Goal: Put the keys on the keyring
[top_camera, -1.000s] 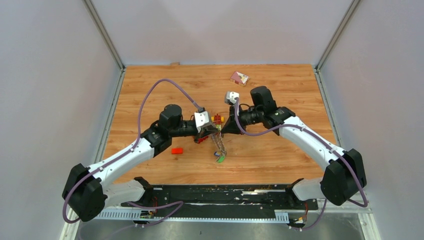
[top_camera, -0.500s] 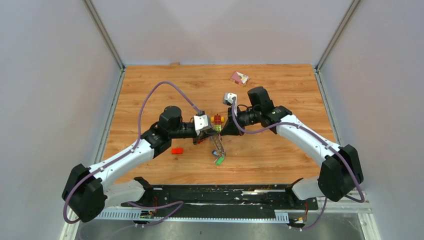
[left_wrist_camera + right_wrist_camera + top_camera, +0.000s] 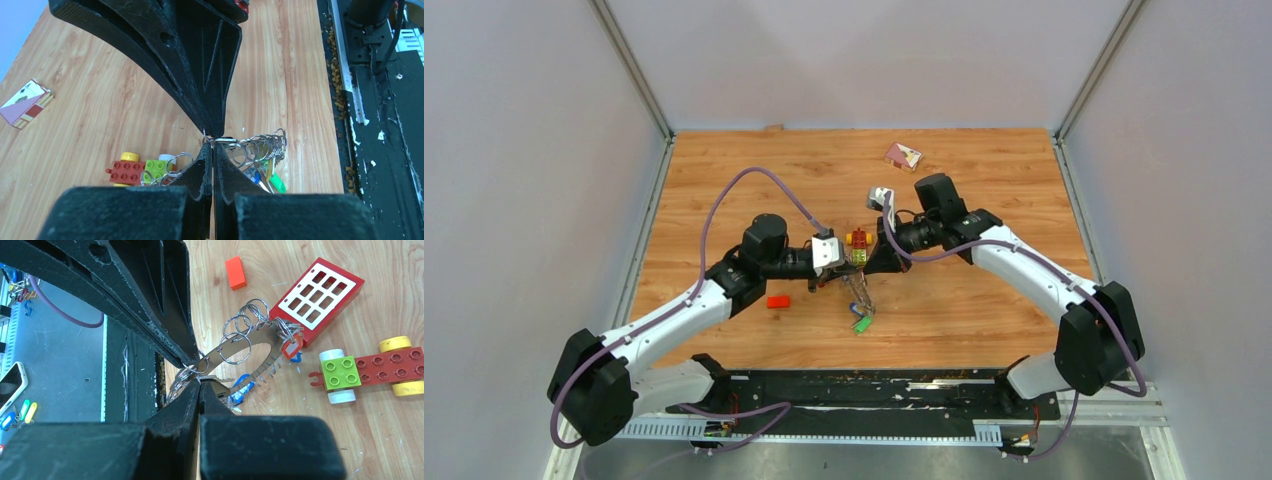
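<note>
Centre frame, the left gripper (image 3: 210, 145) is pinched shut on the keyring (image 3: 212, 355), with the keys (image 3: 276, 183) dangling below. The right gripper (image 3: 200, 385) is shut too, on the same keyring, and meets the left one tip to tip. A sideways tug could twist the thin wire free and drop the bunch.
</note>
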Action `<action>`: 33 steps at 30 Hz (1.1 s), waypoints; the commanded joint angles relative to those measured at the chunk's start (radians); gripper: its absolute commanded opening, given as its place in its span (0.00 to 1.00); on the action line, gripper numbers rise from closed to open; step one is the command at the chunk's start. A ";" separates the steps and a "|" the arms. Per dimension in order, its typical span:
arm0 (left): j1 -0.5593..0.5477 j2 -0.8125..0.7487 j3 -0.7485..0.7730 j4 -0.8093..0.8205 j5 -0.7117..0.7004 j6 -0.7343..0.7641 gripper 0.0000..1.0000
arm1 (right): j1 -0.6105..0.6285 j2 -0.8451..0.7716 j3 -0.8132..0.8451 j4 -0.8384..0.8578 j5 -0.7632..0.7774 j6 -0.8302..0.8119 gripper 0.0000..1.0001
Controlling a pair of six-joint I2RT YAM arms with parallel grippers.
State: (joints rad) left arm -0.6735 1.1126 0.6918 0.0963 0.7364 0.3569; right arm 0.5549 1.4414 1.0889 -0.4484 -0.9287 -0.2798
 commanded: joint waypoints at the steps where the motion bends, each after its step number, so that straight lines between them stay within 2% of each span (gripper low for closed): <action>1: -0.018 -0.052 0.020 0.022 0.127 0.043 0.00 | -0.019 0.031 0.051 0.024 0.067 0.001 0.00; 19: -0.038 -0.060 0.031 -0.089 0.124 0.171 0.00 | -0.033 0.068 0.072 -0.002 0.108 0.014 0.00; 33: -0.044 -0.051 0.034 -0.067 0.088 0.167 0.00 | -0.010 0.082 0.073 -0.017 0.070 -0.004 0.00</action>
State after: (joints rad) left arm -0.6918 1.1027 0.6918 -0.0128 0.7261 0.5270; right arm 0.5537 1.5043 1.1213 -0.4976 -0.9424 -0.2516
